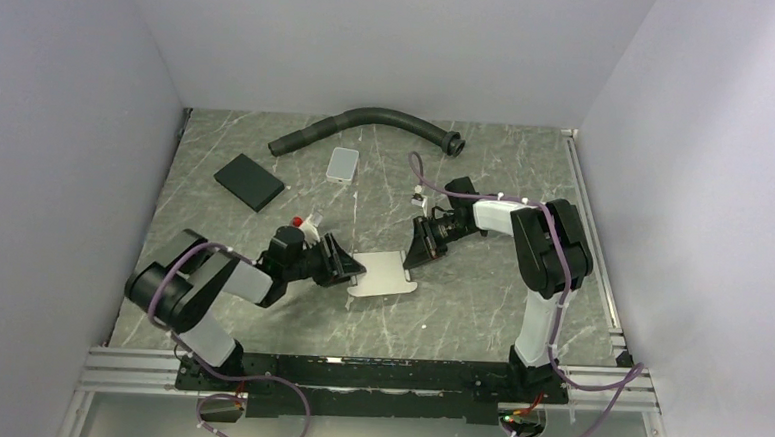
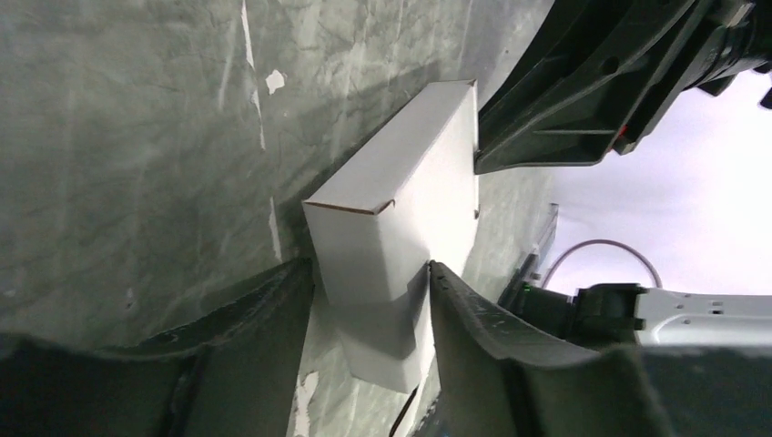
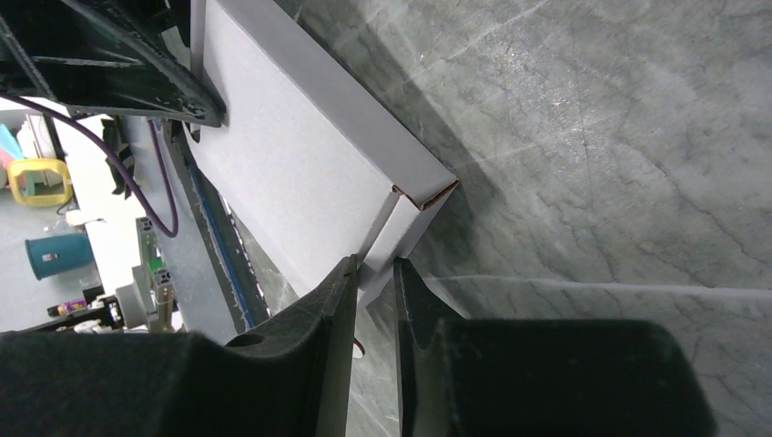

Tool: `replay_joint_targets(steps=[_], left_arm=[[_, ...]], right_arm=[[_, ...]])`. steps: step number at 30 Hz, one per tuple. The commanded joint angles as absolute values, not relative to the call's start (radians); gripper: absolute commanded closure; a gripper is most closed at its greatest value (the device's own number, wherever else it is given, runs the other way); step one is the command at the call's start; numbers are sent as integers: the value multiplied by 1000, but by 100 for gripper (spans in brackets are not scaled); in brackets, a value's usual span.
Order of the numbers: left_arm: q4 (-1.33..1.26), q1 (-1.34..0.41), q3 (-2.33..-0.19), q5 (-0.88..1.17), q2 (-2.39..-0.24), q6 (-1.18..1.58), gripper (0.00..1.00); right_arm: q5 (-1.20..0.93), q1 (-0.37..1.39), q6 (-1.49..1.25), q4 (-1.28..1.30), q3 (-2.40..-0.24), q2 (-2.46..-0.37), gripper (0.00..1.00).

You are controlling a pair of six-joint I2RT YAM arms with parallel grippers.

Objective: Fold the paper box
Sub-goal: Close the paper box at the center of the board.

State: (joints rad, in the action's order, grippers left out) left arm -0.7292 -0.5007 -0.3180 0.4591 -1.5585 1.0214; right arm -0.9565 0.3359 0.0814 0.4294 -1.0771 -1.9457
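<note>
Top external view: the paper box [image 1: 385,275] is seen lying flat on the table [image 1: 479,303], between the two arms. One end is clasped across its width by the left gripper [image 2: 369,273], and an end flap is pinched in the narrow right gripper [image 3: 375,266]. If the two are pulled or twisted unevenly, the thin cardboard could be creased or the flap torn.

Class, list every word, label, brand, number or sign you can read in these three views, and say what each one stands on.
No readable text in any view.
The paper box: plain white, no print on the faces shown.
The black pad, grey tile and black hose: no markings visible.
The background clutter in the right wrist view: too blurred to read.
</note>
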Motion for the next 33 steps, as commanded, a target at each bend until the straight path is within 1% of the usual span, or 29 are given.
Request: replay_joint_targets(steps=[1, 2, 5, 6, 7, 13, 18, 20, 22, 23, 24, 26, 27, 29, 33], left_arm=[[-941, -500, -307, 526, -1669, 1111, 48], [-984, -500, -310, 537, -1699, 1127, 52], [-1086, -500, -316, 559, -1770, 1179, 72], [-1114, -500, -315, 561, -1787, 1194, 75], [-1136, -500, -312, 562, -1799, 1209, 76], [-1163, -500, -313, 551, -1794, 1287, 80], [-1056, -499, -350, 556, -1740, 1369, 80], [-996, -498, -370, 559, -1712, 1412, 79], [-937, -499, -399, 572, -1696, 1451, 79], [-914, -499, -411, 580, -1689, 1470, 79], [-895, -499, -422, 589, -1684, 1479, 79], [-865, -499, -439, 604, -1675, 1499, 79], [-848, -498, -450, 613, -1671, 1505, 79], [-814, -497, -468, 625, -1668, 1523, 79], [-821, -491, -470, 636, -1665, 1595, 79]], right_arm=[[-887, 326, 119, 410, -1095, -1968, 78], [-887, 326, 121, 410, -1095, -1967, 78], [-891, 325, 128, 414, -1099, -1960, 74], [-892, 325, 131, 416, -1100, -1955, 72], [-895, 324, 136, 419, -1102, -1948, 70], [-873, 298, 228, 472, -1134, -1832, 53], [-856, 254, 383, 516, -1140, -1631, 41], [-906, 253, 522, 545, -1123, -1533, 33], [-988, 269, 718, 566, -1076, -1420, 17], [-1007, 291, 886, 568, -1040, -1339, 8], [-1001, 326, 943, 554, -990, -1277, 2], [-937, 419, 1108, 496, -903, -1186, 0], [-895, 467, 1160, 513, -902, -1184, 0], [-823, 537, 1171, 510, -913, -1211, 1], [-611, 670, 1187, 393, -853, -1214, 1]])
